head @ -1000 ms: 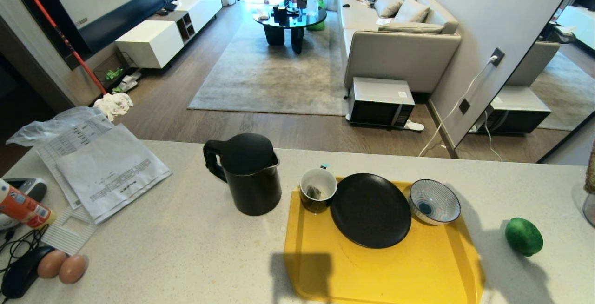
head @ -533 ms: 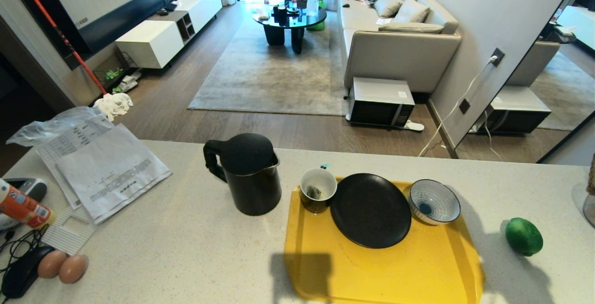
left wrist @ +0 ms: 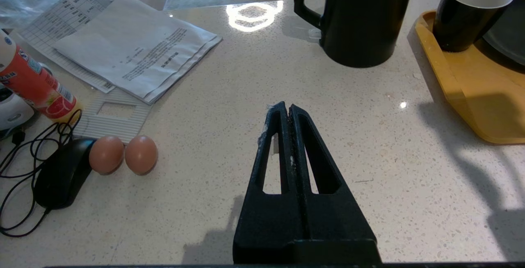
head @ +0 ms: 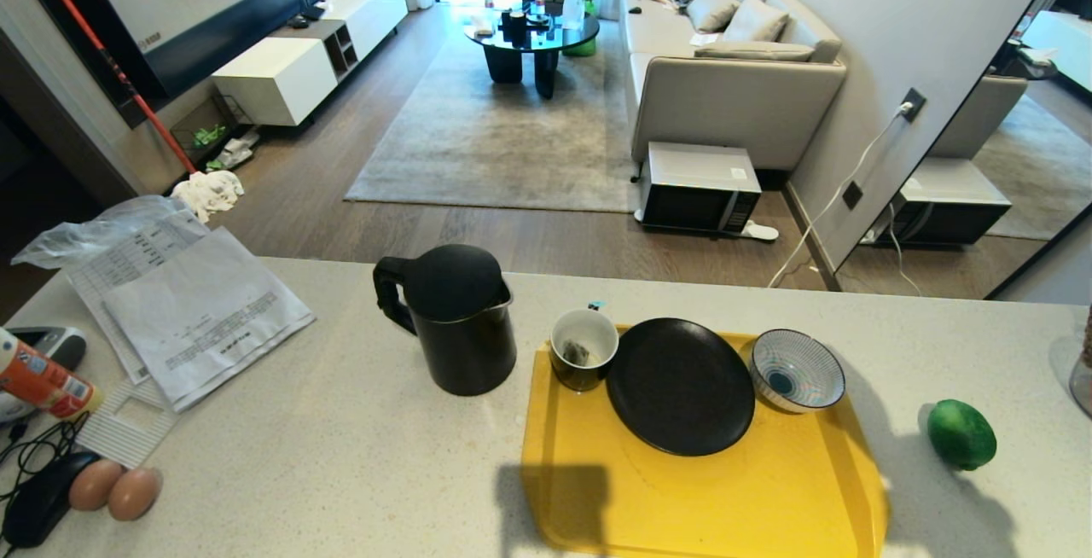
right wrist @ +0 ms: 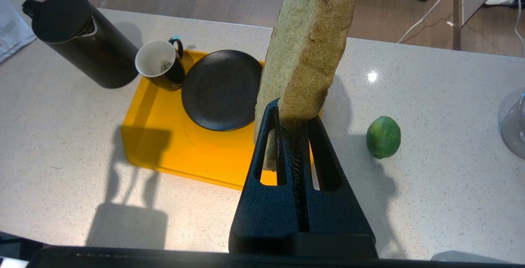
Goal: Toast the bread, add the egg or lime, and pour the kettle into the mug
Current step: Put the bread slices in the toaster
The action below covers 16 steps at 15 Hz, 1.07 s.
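Note:
My right gripper is shut on the bottom edge of the bread, a thick pale slice with a brown crust. It holds the slice upright high above the counter. The lime lies on the counter right of the tray. The black kettle stands left of the tray. The black mug sits in the tray's far left corner with a small dark thing inside. My left gripper hangs shut and empty over bare counter. The eggs lie at the counter's left end. Neither arm shows in the head view.
A black plate and a striped bowl share the tray. Two plain brown eggs, a black mouse, an orange bottle and papers crowd the counter's left end. A glass object stands at the right edge.
A brownish sliver at the right edge of the head view has slid almost out of frame. Everything on the counter stays put.

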Motion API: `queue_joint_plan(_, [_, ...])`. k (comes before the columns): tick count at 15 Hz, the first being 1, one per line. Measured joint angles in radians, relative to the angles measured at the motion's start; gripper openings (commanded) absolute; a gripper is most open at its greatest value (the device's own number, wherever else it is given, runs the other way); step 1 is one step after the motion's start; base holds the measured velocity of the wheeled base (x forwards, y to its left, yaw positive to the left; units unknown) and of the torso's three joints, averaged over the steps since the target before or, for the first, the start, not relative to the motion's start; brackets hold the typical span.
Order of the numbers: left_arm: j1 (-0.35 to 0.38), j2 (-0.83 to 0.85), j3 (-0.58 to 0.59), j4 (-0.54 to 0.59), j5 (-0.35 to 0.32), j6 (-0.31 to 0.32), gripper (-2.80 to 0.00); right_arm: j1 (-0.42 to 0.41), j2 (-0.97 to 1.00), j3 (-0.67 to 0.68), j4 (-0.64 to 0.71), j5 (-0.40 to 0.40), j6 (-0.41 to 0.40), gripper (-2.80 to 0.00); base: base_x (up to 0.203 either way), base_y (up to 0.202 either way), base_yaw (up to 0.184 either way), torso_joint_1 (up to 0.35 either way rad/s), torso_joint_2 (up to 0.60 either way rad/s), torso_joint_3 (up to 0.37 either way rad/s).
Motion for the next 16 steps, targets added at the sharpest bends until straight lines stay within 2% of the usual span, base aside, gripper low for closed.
queue_joint_plan(9, [0.0, 0.0, 0.0, 0.0, 0.0, 0.001, -2.8, 0.001, -0.013, 0.02, -0.007, 0.003, -0.025, -2.8, 0.0, 0.0, 0.0, 0.0, 0.0, 0.0])
queue_joint_plan(16, [0.0, 0.0, 0.0, 0.0, -0.001, 0.001, -2.8, 0.001, 0.044, 0.029, -0.074, 0.011, -0.028, -2.8, 0.0, 0.0, 0.0, 0.0, 0.0, 0.0])
